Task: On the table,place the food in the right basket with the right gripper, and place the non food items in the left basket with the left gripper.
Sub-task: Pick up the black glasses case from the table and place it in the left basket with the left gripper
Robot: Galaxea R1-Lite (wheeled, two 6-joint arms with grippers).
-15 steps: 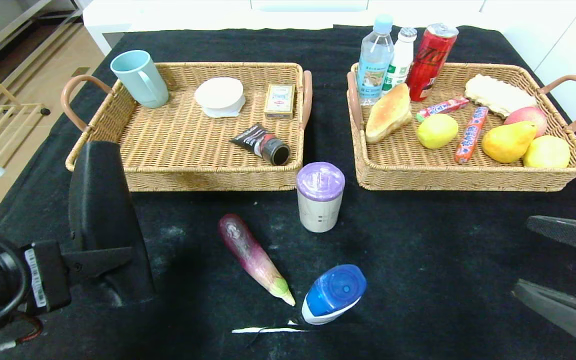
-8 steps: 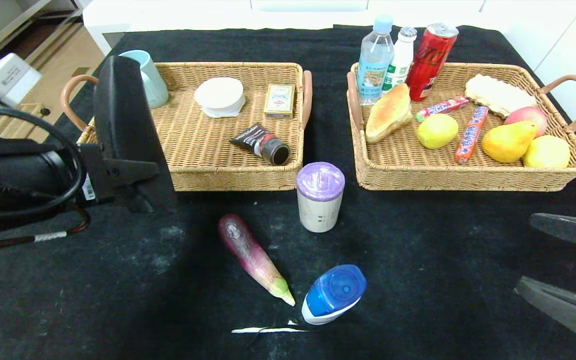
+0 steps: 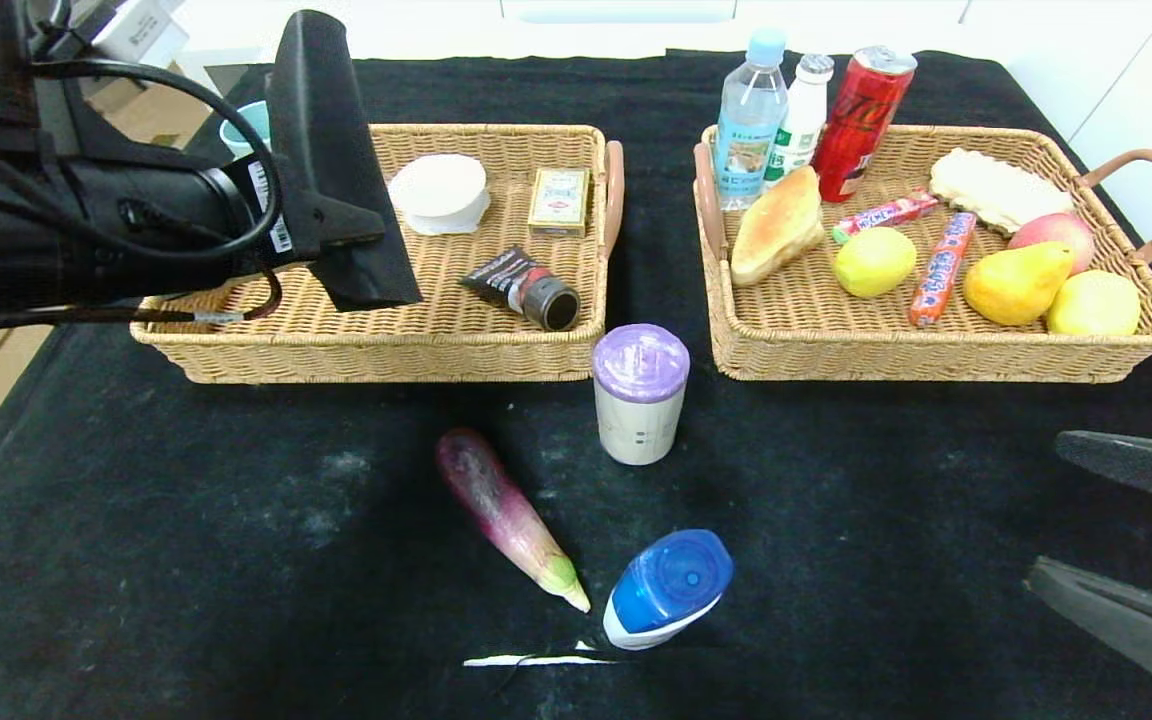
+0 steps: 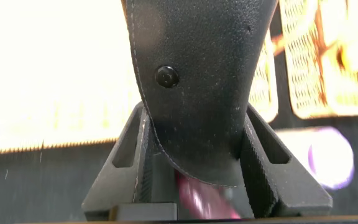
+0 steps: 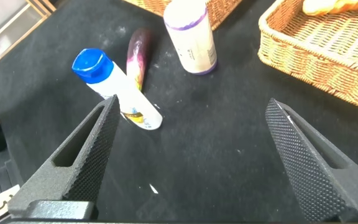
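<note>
On the black table lie a purple eggplant (image 3: 508,515), a white cup with a purple lid (image 3: 640,393) and a white bottle with a blue cap (image 3: 668,588). My left gripper (image 3: 376,285) holds a black stitched item above the left basket (image 3: 386,362), over its left half. In the left wrist view (image 4: 194,186) the eggplant shows blurred between the fingers. My right gripper (image 3: 1044,508) is open and empty, well above the table's right front. The right wrist view (image 5: 191,106) shows the bottle (image 5: 114,87), eggplant (image 5: 137,53) and cup (image 5: 191,34) ahead of it.
The left basket holds a white round box (image 3: 439,190), a card box (image 3: 560,201), a dark tube (image 3: 526,285) and a teal mug (image 3: 246,125), mostly hidden by my arm. The right basket (image 3: 936,362) holds bread (image 3: 778,225), fruit, candy sticks, bottles and a red can (image 3: 861,120).
My left arm has risen from the table's left front and swung forward and right, to above the left basket. The right arm and the other objects have not moved.
</note>
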